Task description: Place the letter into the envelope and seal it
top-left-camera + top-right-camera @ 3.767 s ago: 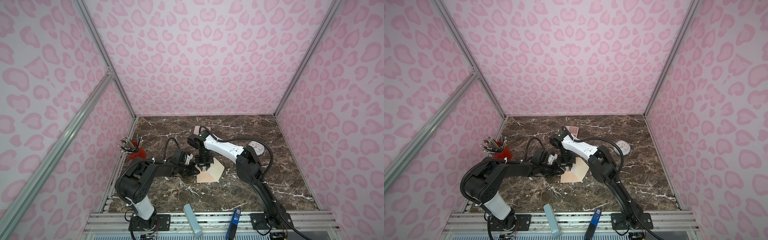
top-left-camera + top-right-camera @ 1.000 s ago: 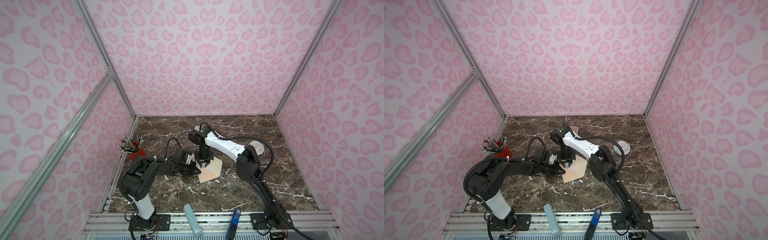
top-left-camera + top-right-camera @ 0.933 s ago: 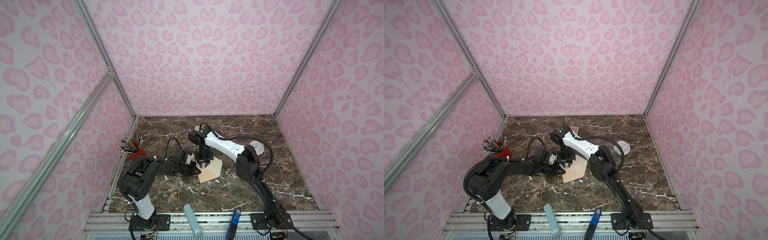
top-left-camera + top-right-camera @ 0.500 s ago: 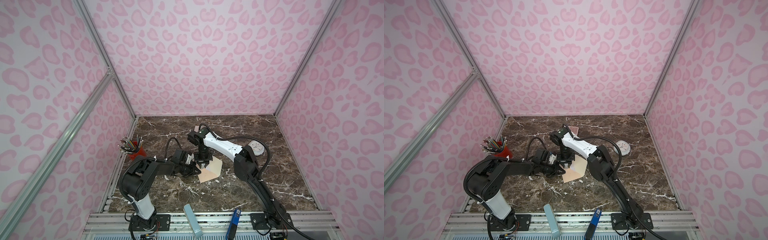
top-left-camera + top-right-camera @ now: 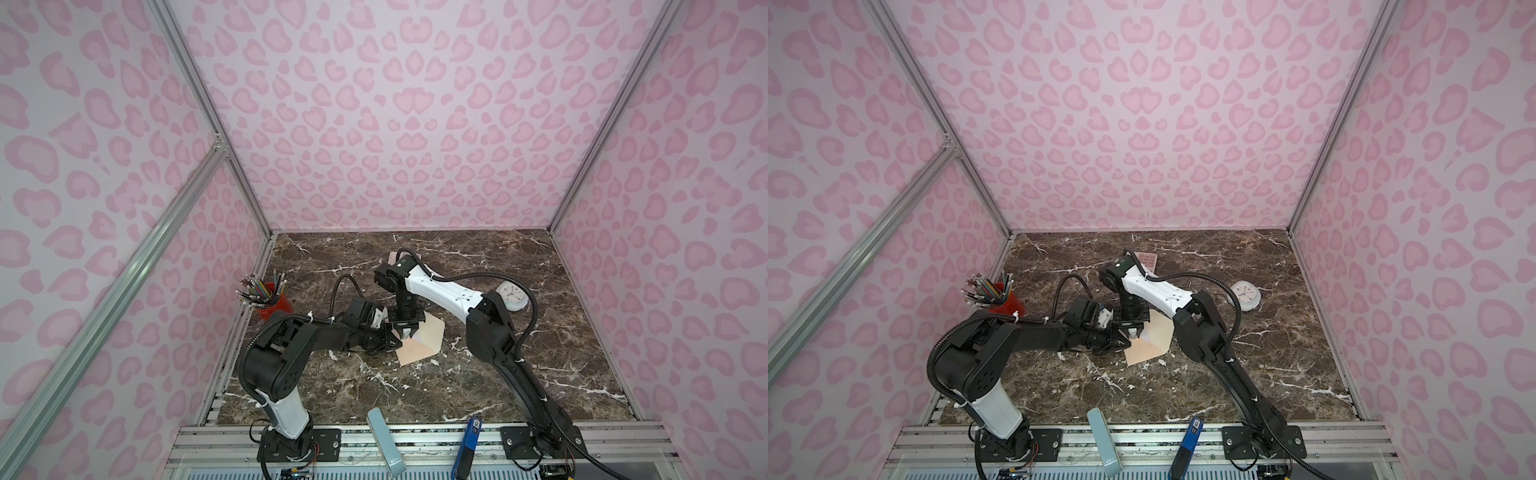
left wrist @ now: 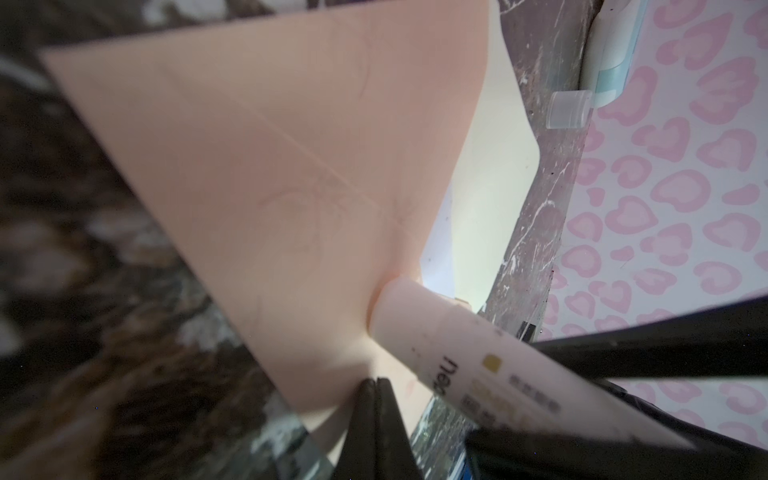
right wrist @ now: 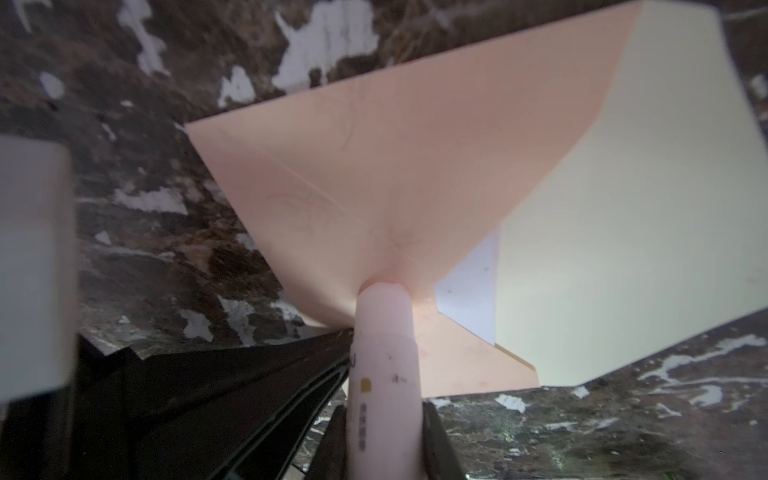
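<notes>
A: Now, status of the envelope (image 5: 417, 348)?

B: Flat on the marble table (image 5: 457, 386), near the middle, seam side up. The pointed flap (image 7: 623, 199) lies open with its cream inner face showing. The letter (image 7: 471, 297) is inside; only a white sliver shows at the mouth.

A: Grippers?

B: The right gripper (image 7: 386, 436) has its fingers closed narrow around a glue stick (image 7: 384, 361). The tube points down and its tip presses on the envelope where the seams meet, just short of the mouth. The left gripper (image 6: 376, 415) has its fingers fully together, tips at the envelope's edge beside the stick. Whether they nip the paper or only pin it, I cannot tell.

A: Step, by your reading?

B: Gluing, before the flap is folded. Insertion looks done; sealing is not.

A: Handling notes on the envelope?

B: Thin paper, very light, limp across its face, stiffer along the folds. It likely slides easily on polished stone. A tacky stick could drag or lift it, so a hold-down near the stroke seems sensible. Faint creases show around the seam junction; heavy pressure may wrinkle it more.

A: Where to take hold for closing?

B: The flap's pointed tip or a free slanted edge, away from glue. Then press along the crease.
</notes>
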